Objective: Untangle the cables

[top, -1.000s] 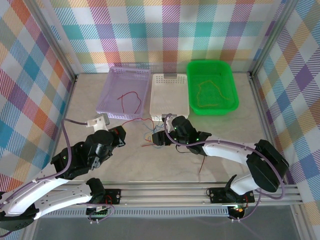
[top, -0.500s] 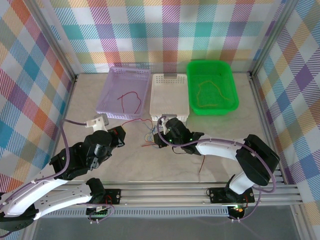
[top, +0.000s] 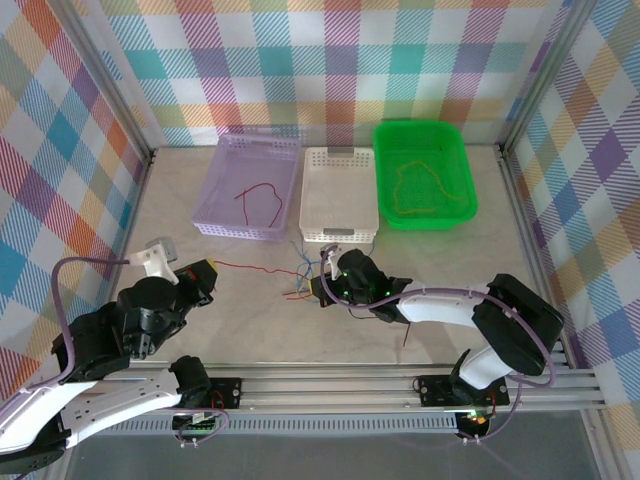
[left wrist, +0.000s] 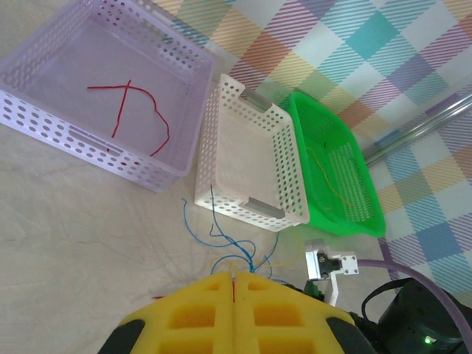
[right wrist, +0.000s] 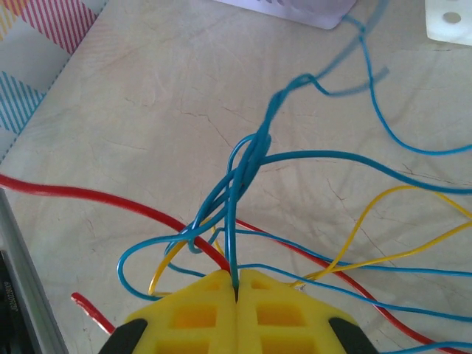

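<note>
Though the cables [right wrist: 251, 158] are knotted, right gripper [right wrist: 236, 276] clamps the blue cable [right wrist: 234, 221], left gripper [left wrist: 234, 277] the red cable [top: 245, 266].

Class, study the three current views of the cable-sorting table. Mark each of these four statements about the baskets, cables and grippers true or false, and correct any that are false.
1. A red cable lies in the purple basket. True.
2. The cable in the green basket is blue. False: it is a yellow-orange cable.
3. The right gripper is shut on a blue cable. True.
4. The left gripper hangs open over the white basket. False: it is shut on another red cable, on the near side of that basket and to its left.
</note>
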